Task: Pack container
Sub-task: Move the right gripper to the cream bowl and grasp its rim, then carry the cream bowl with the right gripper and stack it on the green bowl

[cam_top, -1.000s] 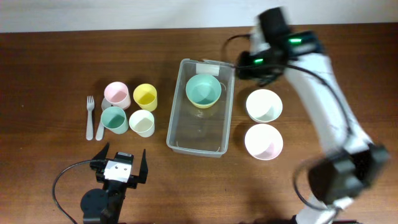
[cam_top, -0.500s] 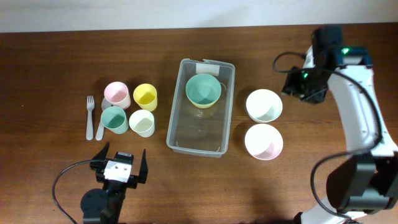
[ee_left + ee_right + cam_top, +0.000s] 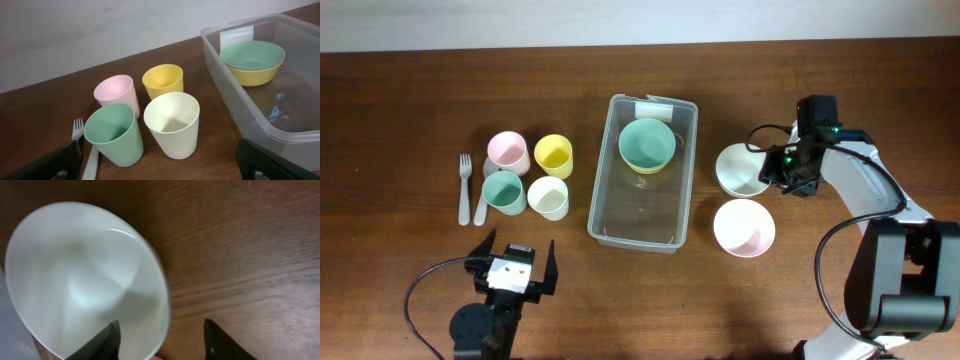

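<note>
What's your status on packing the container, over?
Left gripper open, empty. Right gripper open, straddling white bowl rim. Container holds teal bowl on yellow bowl. Nothing blocking.

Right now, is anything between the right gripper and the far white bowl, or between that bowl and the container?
Nothing visible. The right gripper is at the white bowl's rim, jaws open astride it. Only bare table lies between that bowl and the container, which has room beside its green bowl.
</note>
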`<control>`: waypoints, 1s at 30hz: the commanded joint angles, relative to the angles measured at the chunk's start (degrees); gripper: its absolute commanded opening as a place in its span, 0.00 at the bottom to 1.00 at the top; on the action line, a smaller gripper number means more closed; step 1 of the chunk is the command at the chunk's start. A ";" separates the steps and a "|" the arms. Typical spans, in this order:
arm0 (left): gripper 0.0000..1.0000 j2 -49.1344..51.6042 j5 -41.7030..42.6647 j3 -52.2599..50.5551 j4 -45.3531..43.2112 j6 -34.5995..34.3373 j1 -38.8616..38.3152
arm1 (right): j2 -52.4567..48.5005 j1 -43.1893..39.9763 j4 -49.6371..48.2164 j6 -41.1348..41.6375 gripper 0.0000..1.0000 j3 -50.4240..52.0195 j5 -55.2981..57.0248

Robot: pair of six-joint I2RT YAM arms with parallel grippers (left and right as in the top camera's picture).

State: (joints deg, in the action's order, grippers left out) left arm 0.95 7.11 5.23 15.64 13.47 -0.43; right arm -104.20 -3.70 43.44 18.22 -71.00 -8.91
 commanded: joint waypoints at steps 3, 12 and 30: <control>1.00 -0.33 0.61 -0.28 -0.02 -0.74 -0.28 | -4.26 -0.50 -2.93 2.25 0.29 0.68 -2.60; 1.00 -0.33 0.61 -0.28 -0.02 -0.74 -0.28 | -5.11 -0.57 -4.28 2.27 0.04 0.66 -3.56; 1.00 -0.33 0.61 -0.28 -0.02 -0.74 -0.28 | 9.20 7.43 9.79 4.59 0.04 -27.61 -18.32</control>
State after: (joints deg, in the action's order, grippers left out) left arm 0.95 7.11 5.23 15.64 13.47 -0.43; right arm -96.71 -0.93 51.20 22.28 -93.30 -23.29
